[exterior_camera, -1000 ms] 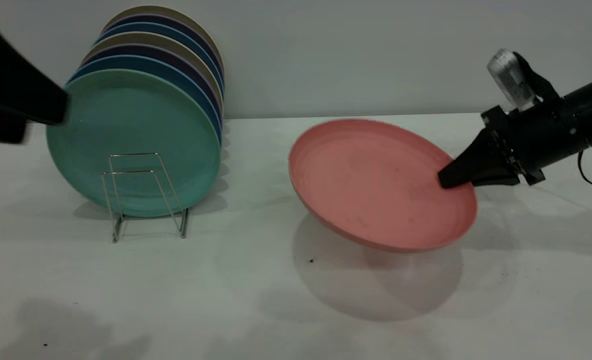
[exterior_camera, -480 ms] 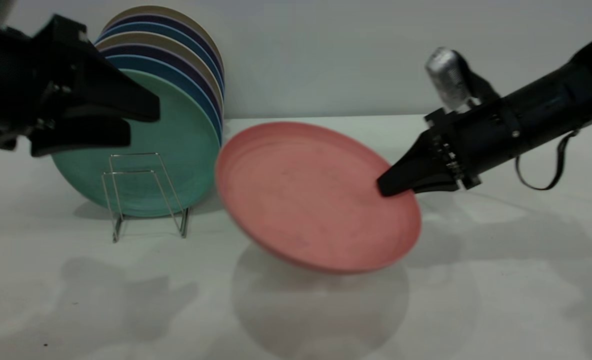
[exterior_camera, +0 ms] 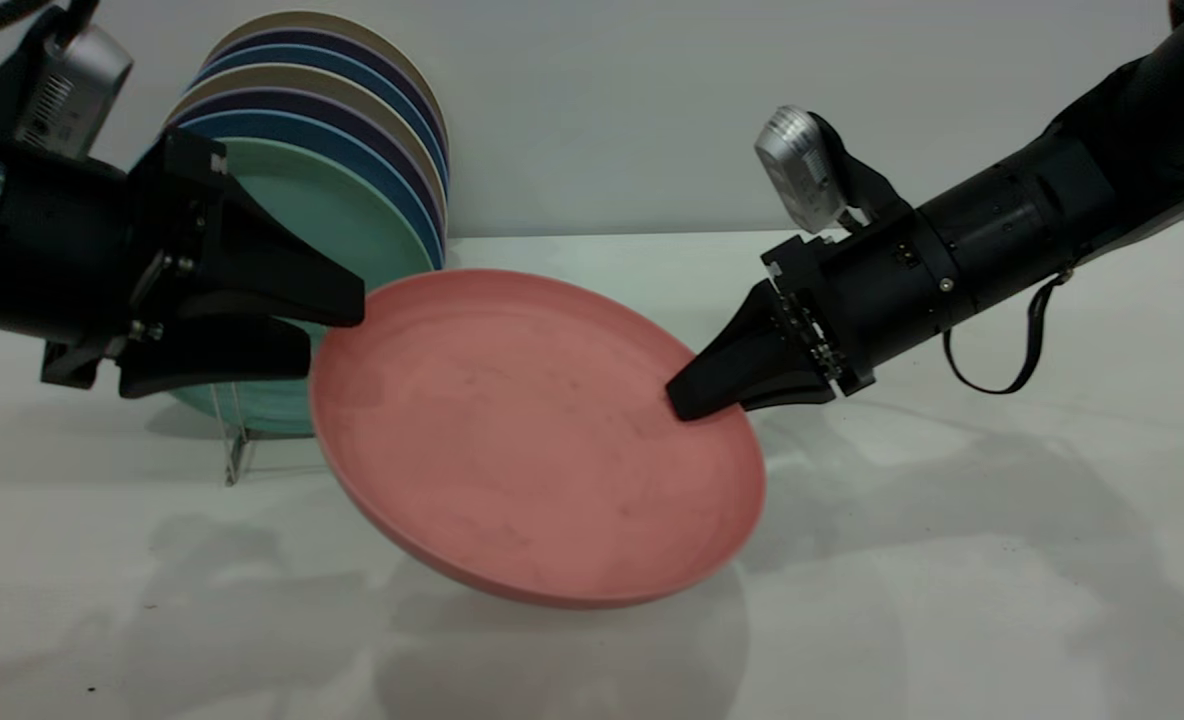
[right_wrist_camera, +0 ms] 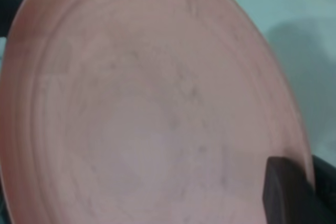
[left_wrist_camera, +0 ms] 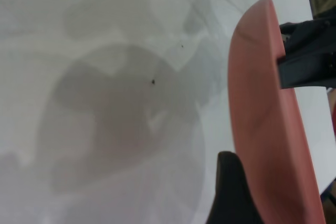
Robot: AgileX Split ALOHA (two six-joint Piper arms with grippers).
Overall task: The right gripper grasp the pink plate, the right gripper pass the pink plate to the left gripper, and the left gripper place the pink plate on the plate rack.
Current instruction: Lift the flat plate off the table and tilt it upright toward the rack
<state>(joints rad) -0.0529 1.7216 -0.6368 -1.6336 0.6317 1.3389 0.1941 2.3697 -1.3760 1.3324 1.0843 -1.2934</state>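
Note:
My right gripper (exterior_camera: 687, 400) is shut on the right rim of the pink plate (exterior_camera: 532, 440) and holds it tilted above the table. The right wrist view shows the plate's face (right_wrist_camera: 147, 108) with one finger (right_wrist_camera: 286, 192) pressed on its rim. My left gripper (exterior_camera: 335, 335) is open at the plate's left rim, one jaw over the rim and one beside its edge. In the left wrist view the plate (left_wrist_camera: 268, 124) is edge-on beside one finger (left_wrist_camera: 231, 192), with the right gripper (left_wrist_camera: 307, 56) clamped on the far rim. The plate rack (exterior_camera: 235, 450) is mostly hidden behind the left gripper and the plate.
A green plate (exterior_camera: 352, 225) stands at the front of a row of blue, purple and tan plates (exterior_camera: 392, 130) in the rack at the back left. The white table (exterior_camera: 952, 560) stretches open in front and to the right.
The right gripper has carried the pink plate leftward, towards the rack. The left gripper has come in from the left edge, open, up to the plate's left rim.

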